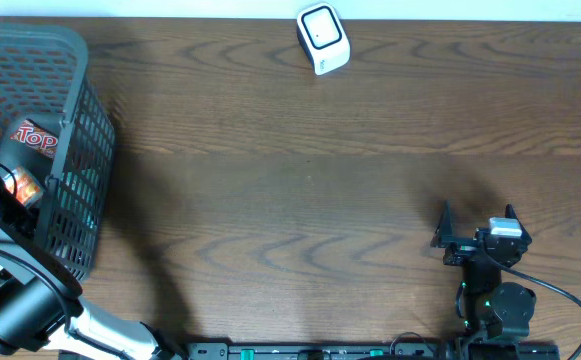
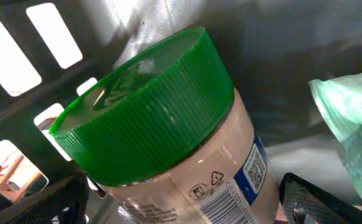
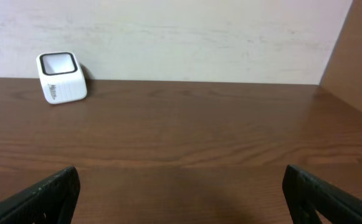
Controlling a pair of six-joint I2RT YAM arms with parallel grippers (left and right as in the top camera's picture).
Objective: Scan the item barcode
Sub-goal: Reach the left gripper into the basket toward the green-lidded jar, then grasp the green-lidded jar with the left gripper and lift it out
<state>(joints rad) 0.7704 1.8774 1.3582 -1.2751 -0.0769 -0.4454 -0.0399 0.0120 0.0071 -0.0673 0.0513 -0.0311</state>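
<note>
The task is only beginning: the left gripper is straddling, released, the green-lidded pale jar inside the dark mesh basket at nine o'clock, while the white boxy scanner is waiting at twelve and the right gripper is idling released at five on the wooden worktop.

Overhead straight down on table, left wrist close inside basket, right wrist low, scanner shared overhead

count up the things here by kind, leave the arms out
basket: 1
scanner: 1
green-lidded jar: 1
pale green bag: 1
red-lettered packet: 1
total: 5
</note>
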